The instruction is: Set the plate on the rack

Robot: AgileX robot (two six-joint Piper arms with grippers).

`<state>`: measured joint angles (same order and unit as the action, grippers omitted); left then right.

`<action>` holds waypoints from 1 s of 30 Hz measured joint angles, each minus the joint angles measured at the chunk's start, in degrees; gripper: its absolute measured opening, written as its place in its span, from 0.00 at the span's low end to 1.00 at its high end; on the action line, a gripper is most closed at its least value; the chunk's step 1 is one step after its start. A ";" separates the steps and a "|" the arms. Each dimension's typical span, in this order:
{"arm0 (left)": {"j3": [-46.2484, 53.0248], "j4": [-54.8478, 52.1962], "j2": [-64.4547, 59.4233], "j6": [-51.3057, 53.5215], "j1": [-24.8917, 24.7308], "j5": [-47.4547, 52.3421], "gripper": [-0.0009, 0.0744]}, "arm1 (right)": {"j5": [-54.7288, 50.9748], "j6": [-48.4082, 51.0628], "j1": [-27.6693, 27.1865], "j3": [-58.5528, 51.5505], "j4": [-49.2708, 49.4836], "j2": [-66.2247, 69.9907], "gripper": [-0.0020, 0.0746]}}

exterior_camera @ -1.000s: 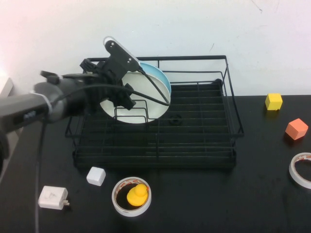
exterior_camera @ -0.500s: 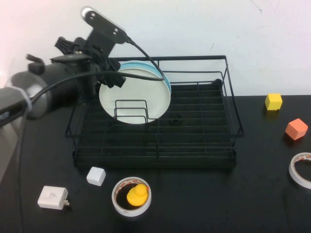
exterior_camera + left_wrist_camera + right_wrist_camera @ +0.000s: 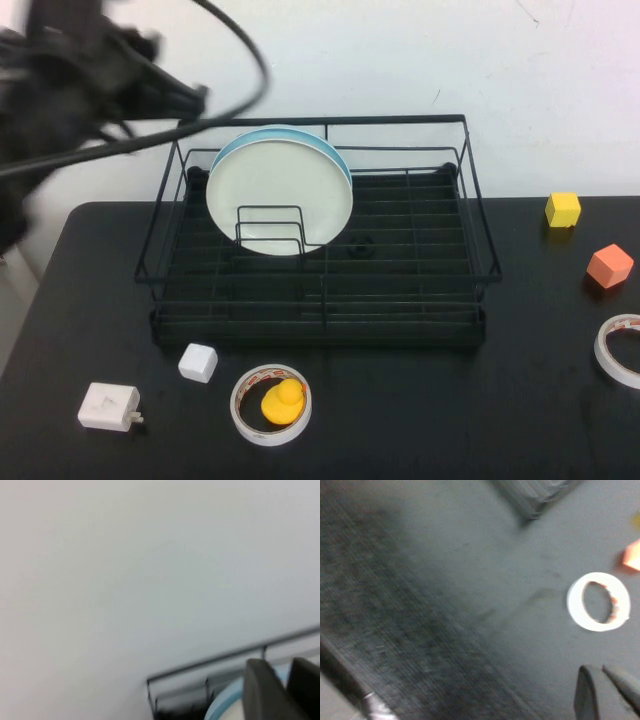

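Observation:
The white plate (image 3: 275,195) stands upright between the wire dividers at the back left of the black rack (image 3: 320,300). It leans against a light blue plate (image 3: 340,160) behind it. My left gripper (image 3: 195,97) is blurred, high above the rack's back-left corner and clear of the plate. In the left wrist view its fingers (image 3: 262,690) stand a narrow gap apart, empty, above the plate's edge (image 3: 235,712) and the rack's top rail (image 3: 210,665). My right gripper (image 3: 602,672) shows only in the right wrist view, shut and empty above the table.
In front of the rack lie a white cube (image 3: 198,362), a white adapter (image 3: 108,407) and a tape roll with a yellow duck inside (image 3: 272,403). At the right are a yellow cube (image 3: 563,209), an orange cube (image 3: 610,266) and another tape roll (image 3: 620,350).
My left gripper has let go of the white plate's upper rim and pulled up and back to the left. The plate stays standing in the rack.

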<state>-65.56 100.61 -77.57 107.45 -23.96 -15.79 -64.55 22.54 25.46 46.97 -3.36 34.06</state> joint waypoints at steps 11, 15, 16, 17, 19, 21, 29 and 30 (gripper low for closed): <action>6.94 -0.44 24.39 -2.32 0.00 10.36 0.02 | 0.88 -6.22 0.00 0.00 -7.01 -15.36 0.02; 7.22 -0.44 31.03 -2.54 0.00 8.93 0.01 | 0.42 -6.76 0.00 -0.16 -7.14 -22.04 0.02; 7.22 -0.44 32.59 -2.54 0.00 8.55 0.01 | 0.29 -6.80 0.00 -0.60 -7.18 -23.52 0.02; 7.22 -0.44 34.05 -2.54 0.00 8.31 0.01 | 0.01 -7.05 0.00 -1.12 -7.18 -24.82 0.02; 7.22 -0.44 36.52 -2.54 0.00 8.17 0.01 | -0.36 -8.15 0.00 -3.12 -7.18 -26.97 0.02; 7.22 -0.44 38.91 -2.62 0.00 8.17 0.01 | -0.36 -8.54 0.00 -5.75 -6.32 -28.44 0.02; 7.73 -0.44 44.72 -2.37 0.00 6.65 0.01 | 10.02 -8.99 0.00 -19.38 1.03 -31.28 0.02; 8.34 -0.44 45.56 -2.37 0.00 6.16 0.01 | 11.75 -8.99 0.00 -20.56 1.70 -31.28 0.02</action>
<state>-57.22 100.17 -32.02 105.08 -23.96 -9.63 -52.79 13.54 25.46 26.42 -1.65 2.78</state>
